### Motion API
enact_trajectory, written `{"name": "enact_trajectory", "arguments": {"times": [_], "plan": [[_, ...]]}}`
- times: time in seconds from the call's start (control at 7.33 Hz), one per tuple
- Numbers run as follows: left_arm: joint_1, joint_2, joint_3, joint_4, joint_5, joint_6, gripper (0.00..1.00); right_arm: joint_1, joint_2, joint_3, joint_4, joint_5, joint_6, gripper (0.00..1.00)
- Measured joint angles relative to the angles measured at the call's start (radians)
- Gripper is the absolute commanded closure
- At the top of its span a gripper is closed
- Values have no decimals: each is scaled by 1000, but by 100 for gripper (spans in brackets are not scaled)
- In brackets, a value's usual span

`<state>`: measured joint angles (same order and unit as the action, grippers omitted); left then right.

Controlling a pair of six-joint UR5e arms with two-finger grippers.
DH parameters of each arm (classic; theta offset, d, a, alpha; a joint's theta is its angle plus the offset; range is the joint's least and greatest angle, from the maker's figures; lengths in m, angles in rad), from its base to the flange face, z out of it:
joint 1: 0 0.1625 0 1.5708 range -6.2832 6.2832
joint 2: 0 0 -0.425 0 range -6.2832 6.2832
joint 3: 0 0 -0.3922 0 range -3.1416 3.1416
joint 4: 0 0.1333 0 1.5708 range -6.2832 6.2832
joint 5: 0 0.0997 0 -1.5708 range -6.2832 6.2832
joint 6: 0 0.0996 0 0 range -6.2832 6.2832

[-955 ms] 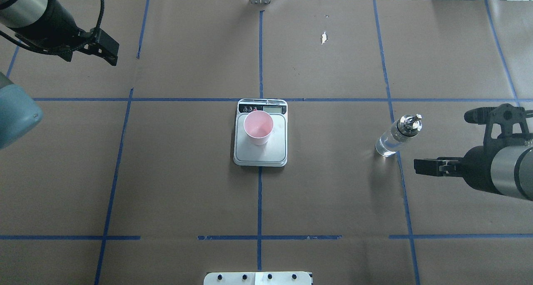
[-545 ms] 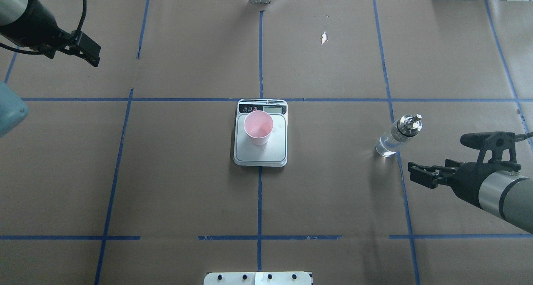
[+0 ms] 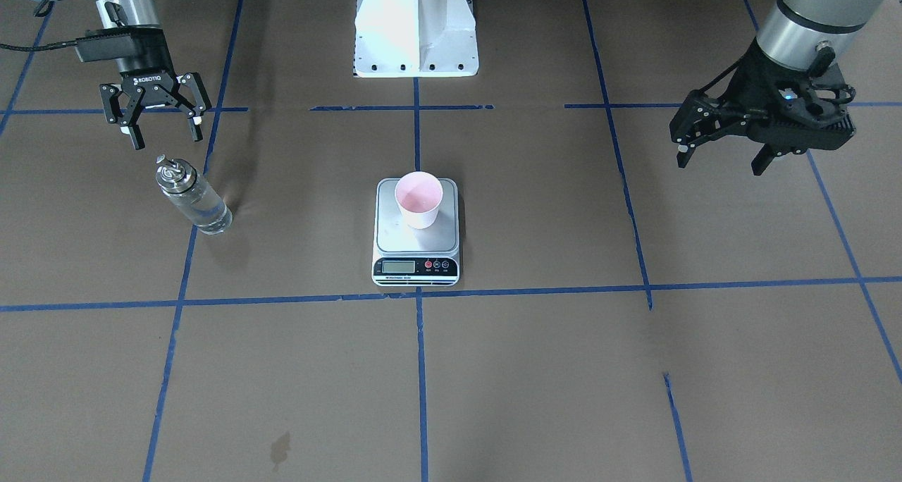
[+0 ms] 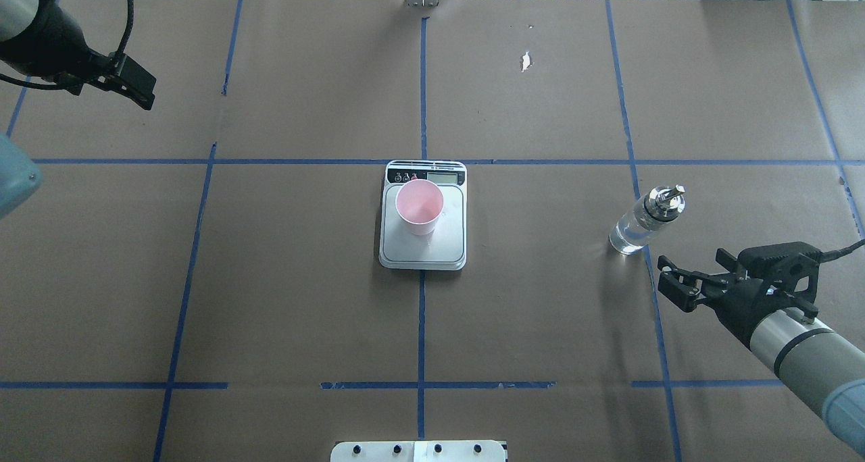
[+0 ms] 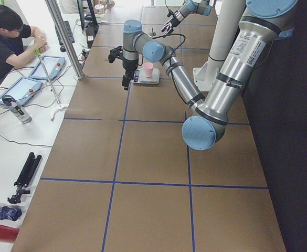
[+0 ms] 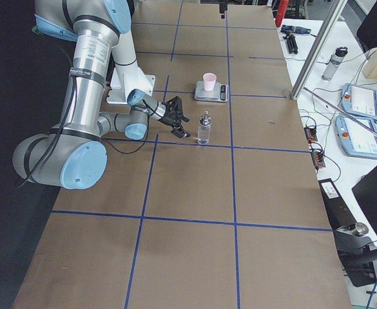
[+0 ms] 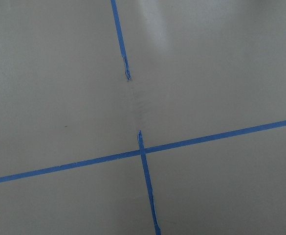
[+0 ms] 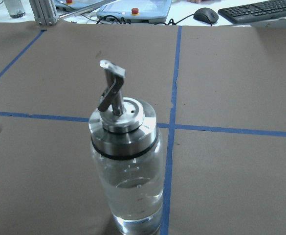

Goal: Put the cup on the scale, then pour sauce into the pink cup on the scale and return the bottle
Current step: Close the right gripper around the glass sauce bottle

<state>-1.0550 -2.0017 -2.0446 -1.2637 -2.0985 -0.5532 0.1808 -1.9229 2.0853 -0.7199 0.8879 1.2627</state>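
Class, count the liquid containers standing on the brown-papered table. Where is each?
2. The cup stands on the scale in the middle of the table; the bottle stands just ahead of the open right gripper. Nothing appears hidden.

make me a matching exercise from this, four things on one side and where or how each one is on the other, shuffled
Things
1 cup
2 bottle
3 right pincer
4 left pincer

States
a open, empty, far from both cup and bottle
b standing on the scale
c open, beside the bottle, not touching it
d upright, gripped by nothing

Pairs: 1-b, 2-d, 3-c, 4-a
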Motion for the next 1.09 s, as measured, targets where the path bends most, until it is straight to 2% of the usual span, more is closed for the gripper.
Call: {"name": "enact_trajectory", "arguments": {"times": [0.14,0.68,1.09], "plan": [[0,1,1,0,0,1,0,-18,14,-18,13,-38,-2,0],[0,7,11,0,1,3,0,-35,101,-103,21,-92,-67,0],[0,7,22,-2,1,3,0,-29,120,-145,26,-121,-103,0]]}}
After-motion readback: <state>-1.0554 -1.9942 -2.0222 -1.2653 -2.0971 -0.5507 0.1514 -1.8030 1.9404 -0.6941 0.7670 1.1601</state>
